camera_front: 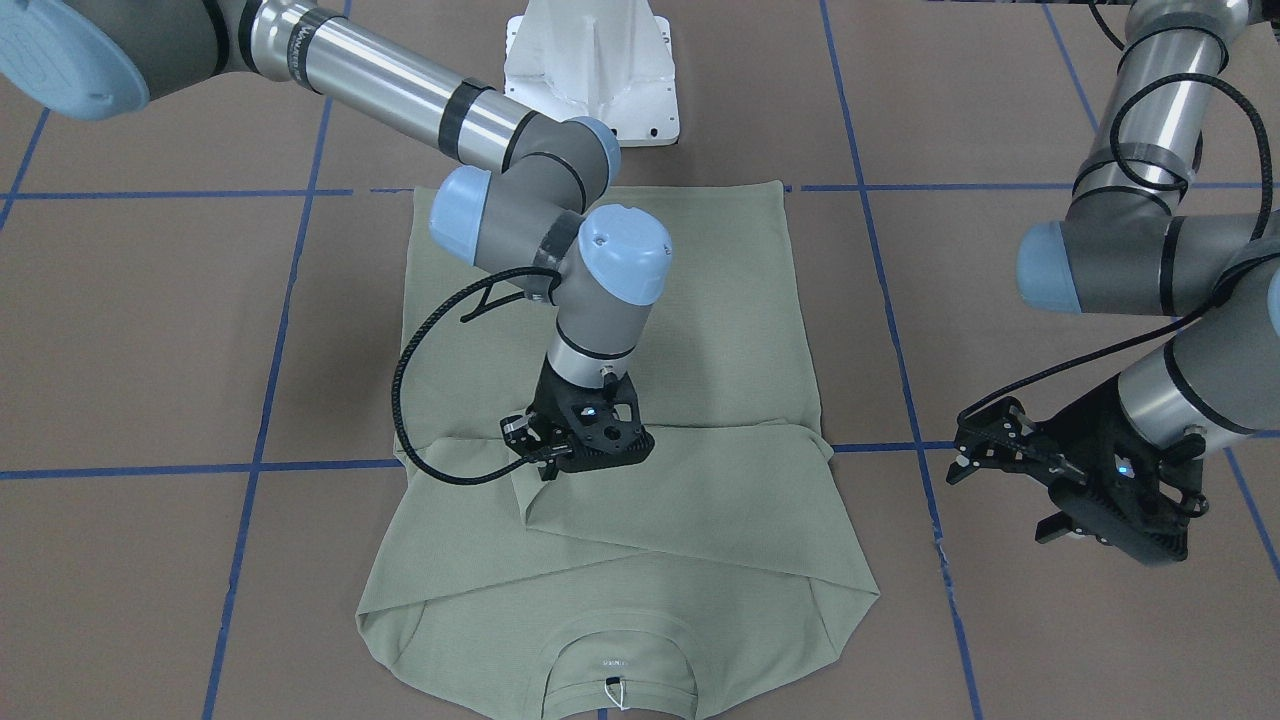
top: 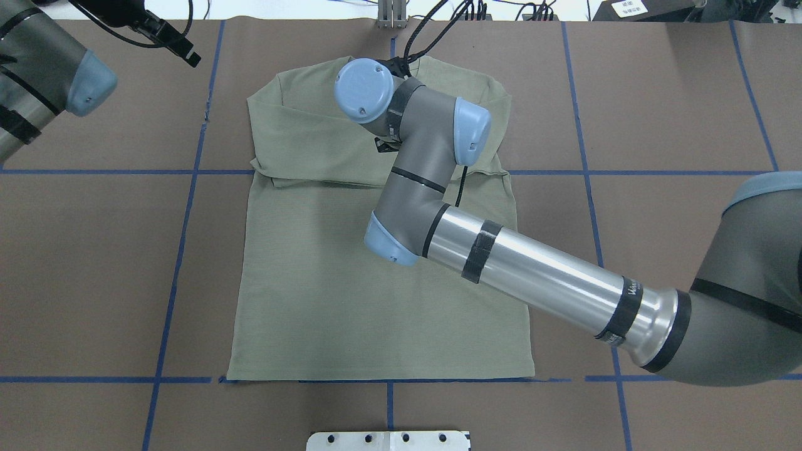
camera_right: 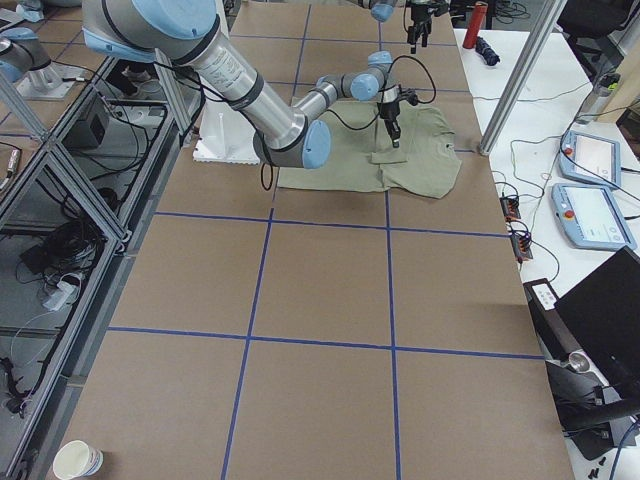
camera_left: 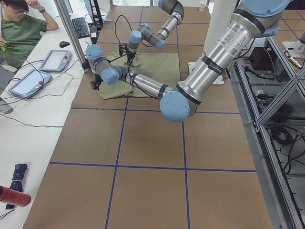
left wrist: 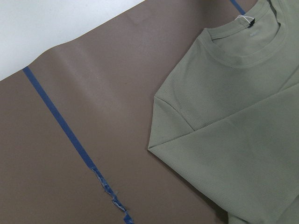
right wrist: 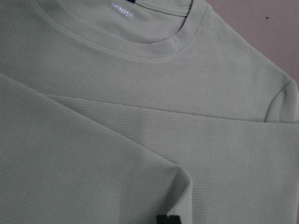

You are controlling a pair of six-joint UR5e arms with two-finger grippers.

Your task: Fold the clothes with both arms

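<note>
My left jaws hung open and empty beside the shirt (camera_front: 700,300), clear of the fold. It lay flat on the surface (camera_front: 150,330). My right jaws sat on its crossed sleeve (camera_front: 720,470), probably placing it; whether they pinched cloth, I cannot tell.

The shirt (camera_front: 700,330) lies on the table (camera_front: 150,330); right pincer (camera_front: 540,450) over its middle; left pincer (camera_front: 965,445) beside it.

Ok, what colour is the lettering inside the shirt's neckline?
White lettering on the pale sage-green shirt; it shows best in the right wrist-mounted view.
</note>
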